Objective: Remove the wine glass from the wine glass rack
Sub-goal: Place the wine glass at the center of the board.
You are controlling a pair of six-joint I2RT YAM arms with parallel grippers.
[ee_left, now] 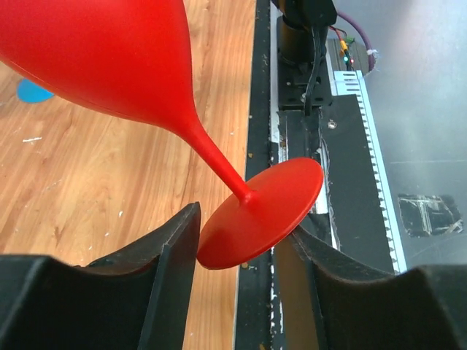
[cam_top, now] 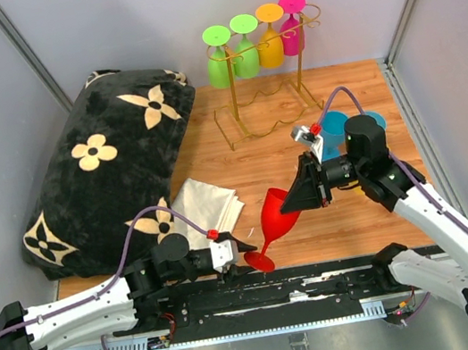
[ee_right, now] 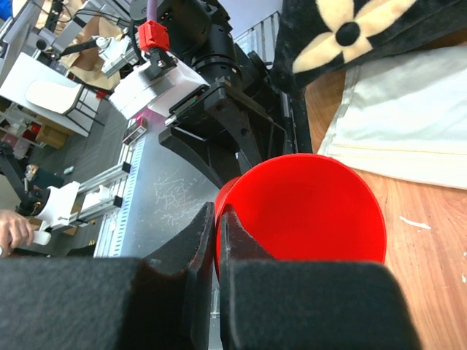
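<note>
A red wine glass (cam_top: 275, 213) hangs tilted over the table's near edge between both arms, bowl up to the right and foot down to the left. My right gripper (cam_top: 296, 193) (ee_right: 219, 219) is shut on the bowl's rim (ee_right: 306, 211), one finger inside and one outside. My left gripper (cam_top: 245, 250) (ee_left: 244, 240) is open, its fingers standing on either side of the round red foot (ee_left: 263, 211). The gold wire wine glass rack (cam_top: 236, 107) stands at the back with several coloured glasses (cam_top: 244, 51) hanging upside down from its top rail.
A black pillow with cream flowers (cam_top: 106, 170) fills the left side. Beside it lies a folded white cloth (cam_top: 207, 202). Blue glasses (cam_top: 333, 130) stand behind my right wrist. A black mounting rail (cam_top: 281, 289) runs along the near edge.
</note>
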